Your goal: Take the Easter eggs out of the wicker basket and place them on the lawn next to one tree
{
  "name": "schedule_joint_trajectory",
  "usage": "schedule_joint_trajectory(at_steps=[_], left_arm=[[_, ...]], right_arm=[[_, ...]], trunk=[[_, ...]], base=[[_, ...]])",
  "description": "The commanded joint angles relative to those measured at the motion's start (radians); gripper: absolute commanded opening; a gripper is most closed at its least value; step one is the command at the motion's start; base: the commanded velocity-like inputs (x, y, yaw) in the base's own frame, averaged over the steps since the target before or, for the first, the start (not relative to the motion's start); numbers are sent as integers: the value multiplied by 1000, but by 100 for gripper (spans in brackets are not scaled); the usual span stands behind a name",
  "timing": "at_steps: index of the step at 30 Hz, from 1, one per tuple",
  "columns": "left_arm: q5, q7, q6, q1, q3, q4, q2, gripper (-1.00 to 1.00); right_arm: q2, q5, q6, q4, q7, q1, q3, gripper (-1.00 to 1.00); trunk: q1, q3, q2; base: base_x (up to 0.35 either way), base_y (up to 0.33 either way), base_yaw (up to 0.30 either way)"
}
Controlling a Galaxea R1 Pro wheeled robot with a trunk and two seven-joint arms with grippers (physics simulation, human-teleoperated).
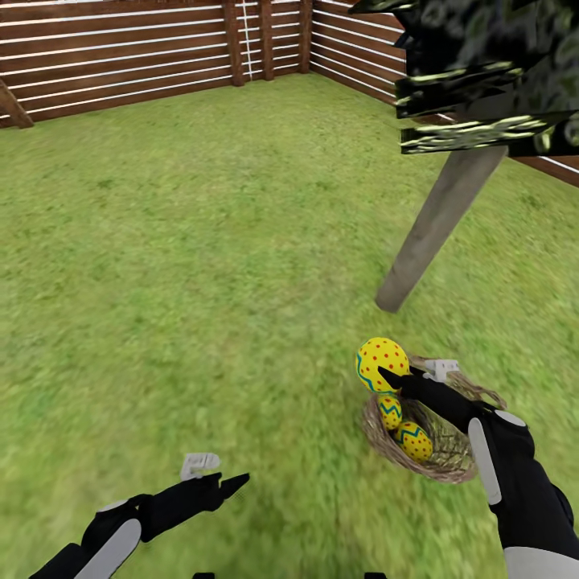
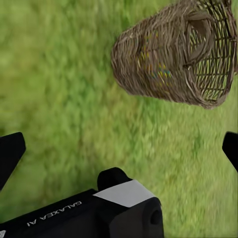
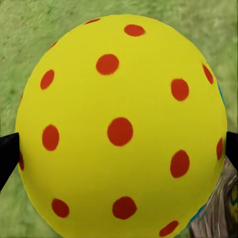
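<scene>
Three Easter eggs show in the head view, all yellow with red dots and blue zigzag bands. One egg is clamped in the right gripper, raised beside the far left rim of the wicker basket; in the right wrist view this held egg sits between two dark fingertips, one at each side. Two more eggs, a smaller-looking one and another beside it, lie inside the basket on the lawn. A slanting grey-brown tree trunk meets the grass near the basket, beyond it, with dark angular foliage overhead. A brown slatted fence closes the far side of the garden. The left gripper hovers low over the grass, well apart from the basket, jaws spread wide and holding nothing; in the left wrist view its fingertips stand far apart, with the basket ahead of them
</scene>
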Motion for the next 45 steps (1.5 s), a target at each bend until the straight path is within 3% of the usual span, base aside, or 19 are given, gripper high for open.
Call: schedule_joint_trajectory(at_steps=[1, 10, 32, 36, 41, 45], left_arm=[[8, -1, 2, -1, -1, 0, 1, 100], [6, -1, 3, -1, -1, 0, 1, 100], [4, 1, -7, -1, -3, 2, -1, 100], [-68, 2, -9, -1, -2, 3, -4, 100], [-52, 0, -19, 7, 13, -22, 25, 100], [-54, -1, -41, 7, 10, -5, 24, 100]], right_arm=[[0, -10, 9, -1, 0, 0, -1, -100], [-1, -9, 13, 1, -1, 0, -3, -100], [-1, -10, 9, 1, -1, 0, -3, -100], [-1, -10, 7, 2, -1, 0, -1, -100], [-7, -13, 30, 6, 26, 1, -3, -100], [-7, -13, 29, 14, 39, 1, -8, -100]], trunk=[[0, 1, 0], [0, 16, 0], [0, 34, 0], [0, 35, 0], [0, 35, 0], [0, 37, 0]], base=[[34, 264, 0], [26, 270, -5], [130, 242, -133], [3, 276, -80], [1, 250, 0], [67, 282, -10]])
